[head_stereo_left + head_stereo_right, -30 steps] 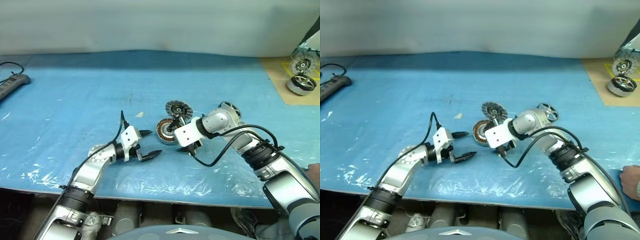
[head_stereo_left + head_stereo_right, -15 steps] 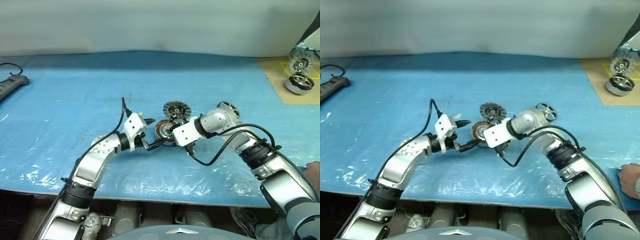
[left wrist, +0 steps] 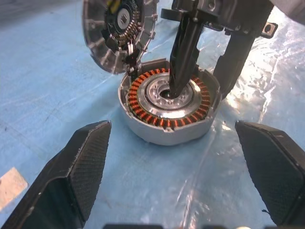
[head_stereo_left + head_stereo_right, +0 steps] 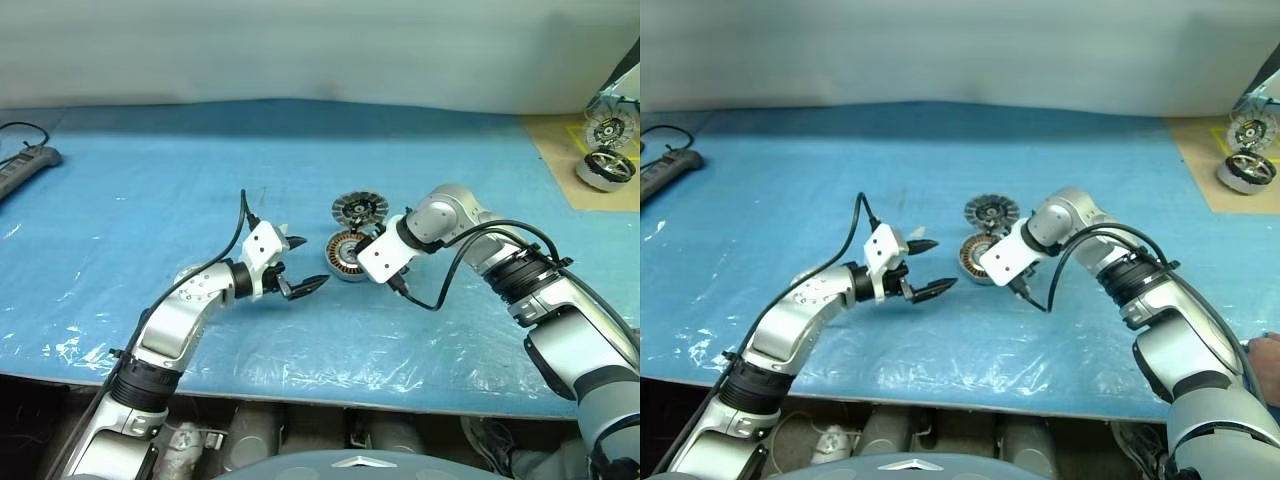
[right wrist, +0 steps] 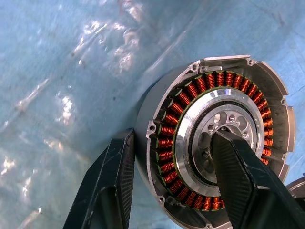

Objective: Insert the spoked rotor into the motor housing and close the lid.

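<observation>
My right pincer (image 5: 171, 186) clamps the housing (image 5: 214, 143) wall, one finger in its hub; it may tilt or slip. Left pincer (image 4: 297, 266) gapes empty.

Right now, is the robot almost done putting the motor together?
Not yet. The motor housing sits open, its copper windings bare, no wheel inside. The right gripper has its fingers clamped over the housing wall, one in the hub. The left gripper waits open beside it. The lid lies behind, not on.
</observation>
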### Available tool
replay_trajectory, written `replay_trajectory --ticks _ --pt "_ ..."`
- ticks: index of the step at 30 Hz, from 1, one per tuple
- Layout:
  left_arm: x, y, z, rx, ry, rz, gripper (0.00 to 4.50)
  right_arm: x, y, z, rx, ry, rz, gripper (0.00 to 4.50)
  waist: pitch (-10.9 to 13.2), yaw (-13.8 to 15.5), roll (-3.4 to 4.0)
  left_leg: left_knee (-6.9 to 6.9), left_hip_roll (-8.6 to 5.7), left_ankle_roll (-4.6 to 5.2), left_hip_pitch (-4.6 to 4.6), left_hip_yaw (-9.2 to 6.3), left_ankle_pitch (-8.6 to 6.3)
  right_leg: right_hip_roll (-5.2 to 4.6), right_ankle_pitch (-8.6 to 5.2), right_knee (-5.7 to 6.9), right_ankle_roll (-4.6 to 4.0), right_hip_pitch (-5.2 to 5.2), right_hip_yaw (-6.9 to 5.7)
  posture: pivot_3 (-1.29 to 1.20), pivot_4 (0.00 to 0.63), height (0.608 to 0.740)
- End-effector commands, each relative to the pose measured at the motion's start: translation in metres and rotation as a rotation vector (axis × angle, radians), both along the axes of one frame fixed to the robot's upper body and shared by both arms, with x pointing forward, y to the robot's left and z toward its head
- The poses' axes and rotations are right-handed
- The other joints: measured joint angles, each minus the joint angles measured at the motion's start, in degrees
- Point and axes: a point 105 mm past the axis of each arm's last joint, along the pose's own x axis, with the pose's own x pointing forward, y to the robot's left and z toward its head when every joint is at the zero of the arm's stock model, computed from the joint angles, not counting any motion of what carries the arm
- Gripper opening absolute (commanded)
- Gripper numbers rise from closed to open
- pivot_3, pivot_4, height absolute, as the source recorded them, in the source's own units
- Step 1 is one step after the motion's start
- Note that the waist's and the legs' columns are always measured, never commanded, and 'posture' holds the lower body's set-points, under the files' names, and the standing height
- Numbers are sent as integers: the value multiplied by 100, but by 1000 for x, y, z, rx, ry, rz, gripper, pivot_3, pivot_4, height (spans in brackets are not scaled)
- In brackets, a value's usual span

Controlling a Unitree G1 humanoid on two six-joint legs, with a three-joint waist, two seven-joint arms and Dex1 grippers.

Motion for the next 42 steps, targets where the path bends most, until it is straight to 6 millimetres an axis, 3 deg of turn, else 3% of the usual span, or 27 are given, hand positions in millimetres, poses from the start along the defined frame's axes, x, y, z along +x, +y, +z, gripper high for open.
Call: replay_trajectory --ticks 1,6,13,27,35,36,39,42 --pt "-5 -4 7 -7 -13 -21 4500 -14 4 -3 -49 -10 139 2078 0 -2 0 0 0 1 -1 0 -1 0 0 0 0 0 0 0 150 740" --pt "-8 -5 6 -5 -4 -21 4500 -26 6 -11 -79 -40 288 2078 0 -7 -1 0 1 3 -1 2 -2 0 0 -1 0 -1 0 0 150 740" --pt "-7 -14 11 -10 -1 -26 4500 -9 7 -6 -110 -123 344 2078 1 -10 -1 3 2 1 9 3 -1 0 1 2 0 7 0 0 150 740" --pt "-5 -25 11 0 7 -50 4500 -6 13 -1 8 49 97 2078 1 -12 -3 4 2 4 6 3 -1 0 1 2 -1 6 1 0 150 740" --pt "-6 -14 9 18 21 -67 4500 -9 19 4 52 39 106 2078 1 -9 -3 4 2 3 7 3 0 0 1 2 -1 5 1 0 150 740" --pt "-6 -10 8 33 18 -69 4500 -13 22 6 78 53 110 2785 2 -8 -3 4 2 3 7 3 0 0 1 2 -1 4 1 0 150 740" --pt "-3 -3 7 48 10 -63 4500 -7 26 9 112 -12 99 3628 6 -9 -2 1 2 4 -4 3 0 0 1 2 -1 -6 1 0 150 740" --pt "0 -2 7 45 -1 -57 4500 -5 28 16 165 -24 86 3628 7 -8 -4 3 2 4 -14 4 0 0 1 1 -1 -17 1 0 150 740"
